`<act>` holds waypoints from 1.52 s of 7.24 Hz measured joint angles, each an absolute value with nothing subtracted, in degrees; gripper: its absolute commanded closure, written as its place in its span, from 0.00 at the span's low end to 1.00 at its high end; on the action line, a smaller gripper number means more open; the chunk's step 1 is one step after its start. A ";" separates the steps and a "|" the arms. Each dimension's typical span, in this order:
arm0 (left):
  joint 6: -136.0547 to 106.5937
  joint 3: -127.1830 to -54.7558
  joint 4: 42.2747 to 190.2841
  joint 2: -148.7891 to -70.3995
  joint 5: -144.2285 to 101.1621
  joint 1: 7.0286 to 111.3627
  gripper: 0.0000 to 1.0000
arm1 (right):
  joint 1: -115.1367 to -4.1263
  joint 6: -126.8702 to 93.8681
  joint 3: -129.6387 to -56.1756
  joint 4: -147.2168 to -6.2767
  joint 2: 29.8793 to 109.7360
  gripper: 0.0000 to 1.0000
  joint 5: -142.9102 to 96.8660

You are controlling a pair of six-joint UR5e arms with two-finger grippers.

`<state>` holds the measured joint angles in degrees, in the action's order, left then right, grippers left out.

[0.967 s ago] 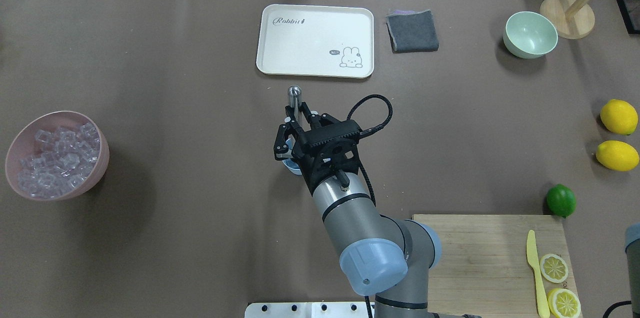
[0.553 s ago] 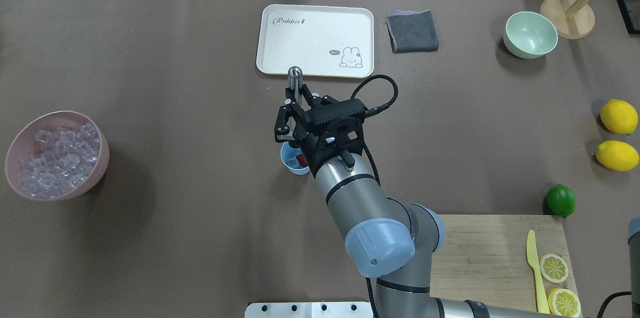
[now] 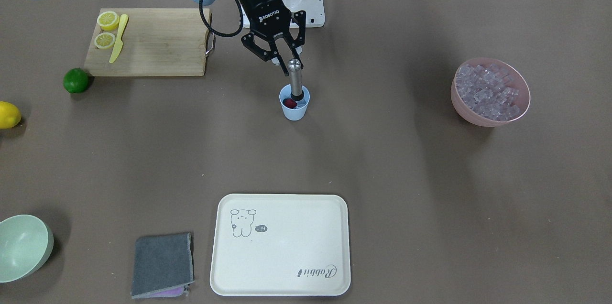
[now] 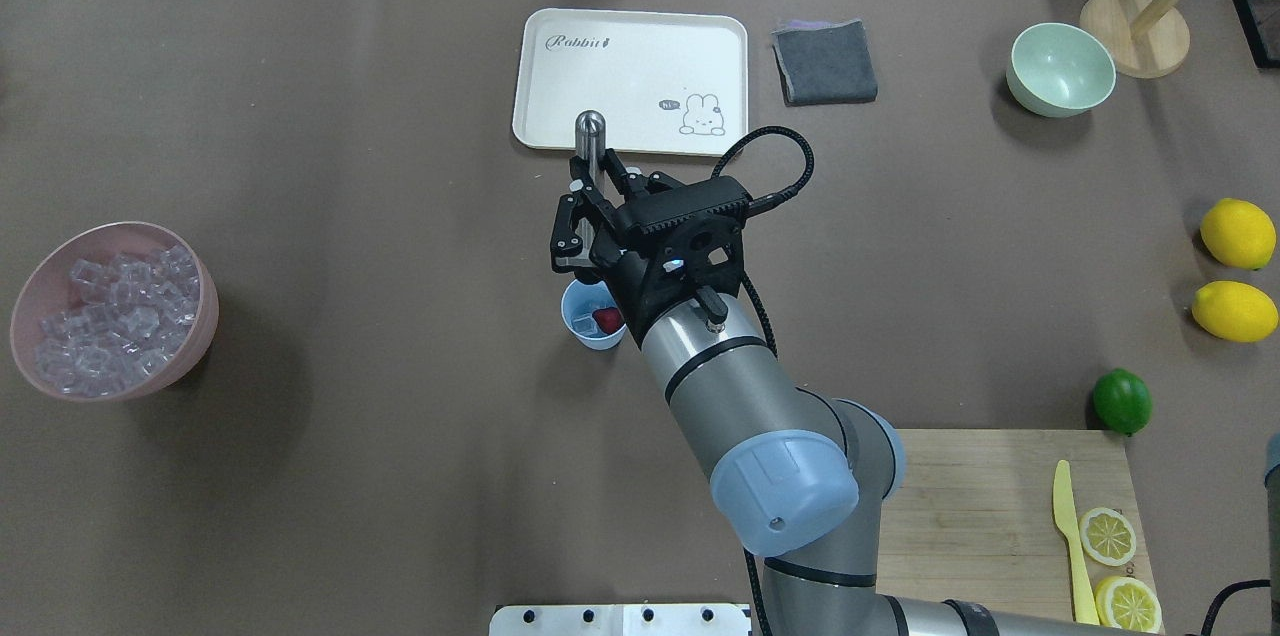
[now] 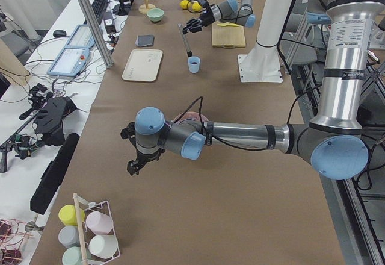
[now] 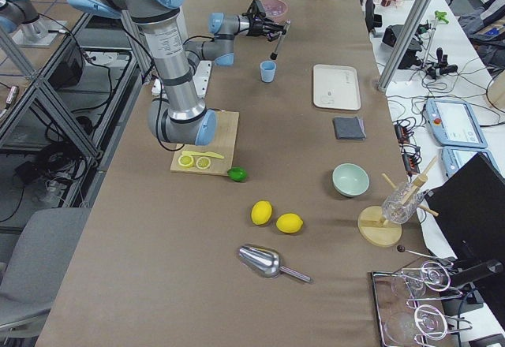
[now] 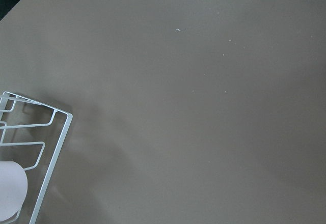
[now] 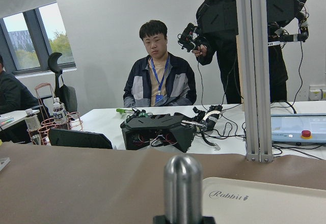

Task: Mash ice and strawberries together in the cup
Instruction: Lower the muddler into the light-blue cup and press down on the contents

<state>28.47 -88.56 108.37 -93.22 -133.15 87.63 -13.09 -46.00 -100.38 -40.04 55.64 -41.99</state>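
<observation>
My right gripper point(image 4: 590, 201) is shut on a steel muddler point(image 4: 589, 141) and holds it nearly upright. Its lower end hangs just above the small light-blue cup point(image 4: 580, 328), as the exterior left view shows point(image 5: 187, 41). A red strawberry point(image 4: 606, 319) lies in the cup point(image 3: 294, 109). Whether ice is in the cup I cannot tell. The ice point(image 4: 110, 316) fills the pink bowl point(image 4: 195, 346) at the far left. My left gripper point(image 5: 133, 165) shows only in the exterior left view, open and well above bare table.
A cream tray point(image 4: 630, 41) lies beyond the cup, with a grey cloth point(image 4: 825, 61) and a pale green bowl point(image 4: 1060, 69) to its right. Two lemons point(image 4: 1238, 233), a lime point(image 4: 1121, 401) and a cutting board point(image 4: 980, 516) with a yellow knife are at right. A wire rack point(image 7: 30, 132) is near the left wrist.
My right gripper has lifted the muddler up out of the cup and moved a little toward the tray. The cup and its strawberry now show.
</observation>
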 measured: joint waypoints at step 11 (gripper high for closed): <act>28.47 -88.35 109.15 -92.84 -133.24 87.62 0.03 | -10.82 -47.67 -93.98 -37.73 55.91 1.00 -41.85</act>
